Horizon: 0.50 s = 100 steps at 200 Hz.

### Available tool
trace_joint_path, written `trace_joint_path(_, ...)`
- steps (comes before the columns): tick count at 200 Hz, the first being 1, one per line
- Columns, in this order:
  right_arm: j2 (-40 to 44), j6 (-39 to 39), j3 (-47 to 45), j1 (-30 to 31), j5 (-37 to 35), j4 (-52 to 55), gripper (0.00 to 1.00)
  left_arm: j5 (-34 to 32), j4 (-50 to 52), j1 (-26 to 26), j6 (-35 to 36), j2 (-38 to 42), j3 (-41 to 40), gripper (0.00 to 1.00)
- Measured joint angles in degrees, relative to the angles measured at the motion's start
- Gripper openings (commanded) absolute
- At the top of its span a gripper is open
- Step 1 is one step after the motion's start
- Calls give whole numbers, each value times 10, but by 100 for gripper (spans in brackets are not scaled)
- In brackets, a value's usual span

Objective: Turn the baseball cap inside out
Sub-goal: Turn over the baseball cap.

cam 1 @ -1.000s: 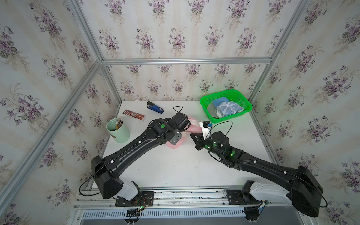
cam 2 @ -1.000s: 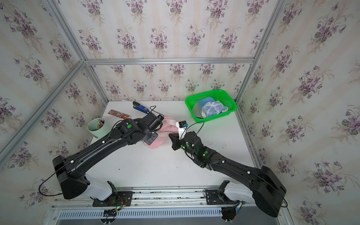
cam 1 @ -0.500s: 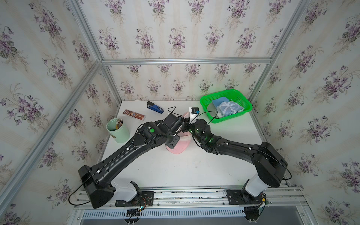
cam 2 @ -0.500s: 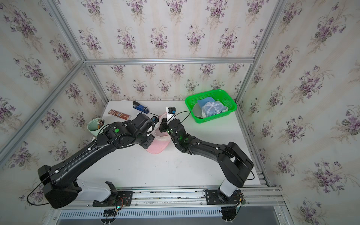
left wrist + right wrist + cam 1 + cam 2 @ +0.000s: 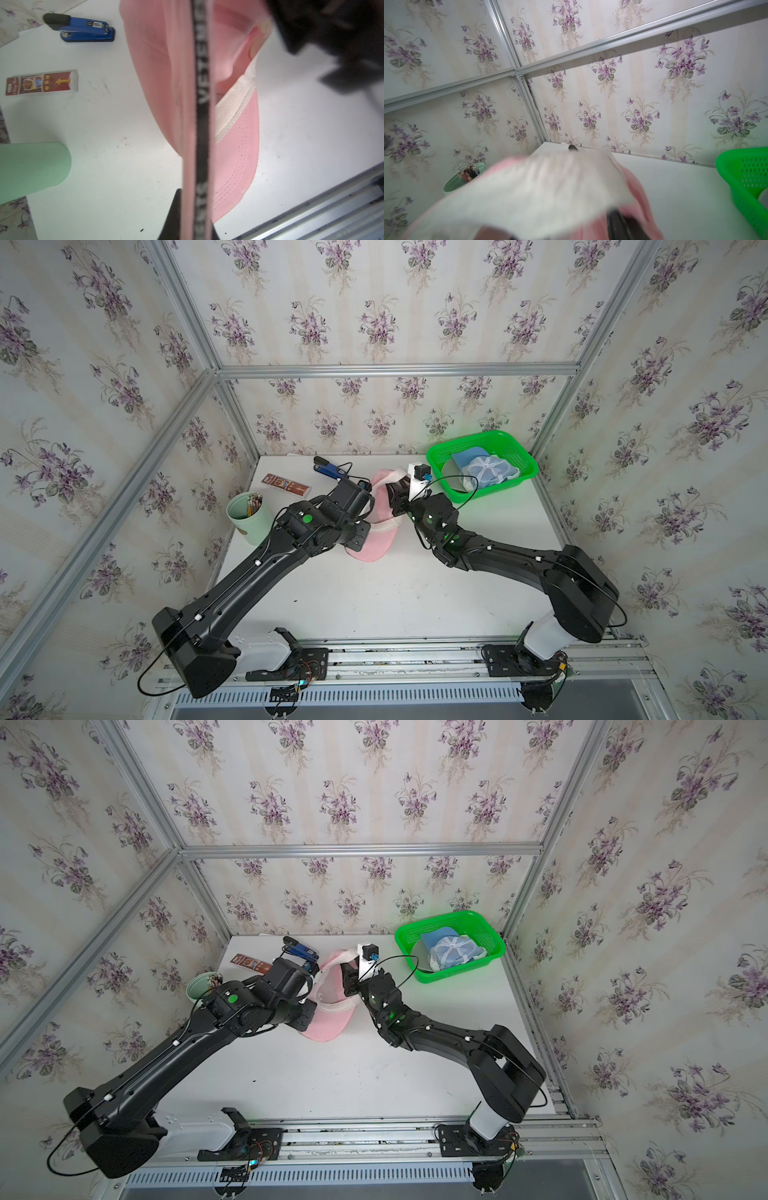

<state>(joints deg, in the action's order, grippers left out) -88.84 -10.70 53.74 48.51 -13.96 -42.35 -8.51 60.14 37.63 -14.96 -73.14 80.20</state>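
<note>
Pink fabric identifies the baseball cap [image 5: 380, 506], located just below frame centre in both top views, over the white table [image 5: 374, 605] and between the two wrists. Its brim [image 5: 370, 549] points toward the lower frame edge.

State of the left gripper [image 5: 195, 194]: closed, pinching the cap's edge band, which runs up the middle of the left wrist view.

State of the right gripper [image 5: 395, 497]: opening, at the cap's rim. White lining [image 5: 529, 187] blurs the right wrist view.

Handling, as judged: the cap is light, with a soft, collapsible crown and a stiff brim. Grip the sweatband rim, not the brim. Thin fabric may slip from a shallow pinch.
</note>
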Motion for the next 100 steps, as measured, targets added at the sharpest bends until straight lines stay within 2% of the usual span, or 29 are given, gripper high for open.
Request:
trace_joint_path(26, 99, 5, -77, -2, 27, 54, 54, -25, -9, -21, 1, 17, -11, 0)
trace_joint_path(47, 154, 2, -134, -6, 35, 86, 41, -28, -27, -23, 22, 21, -14, 0)
trace_joint_path(67, 147, 0, -137, -8, 50, 110, 25, -30, -41, -21, 52, 24, -23, 0)
trace_joint_path(100, 105, -21, -124, -7, 75, 109, 13, -30, -45, -11, 103, 30, -28, 0)
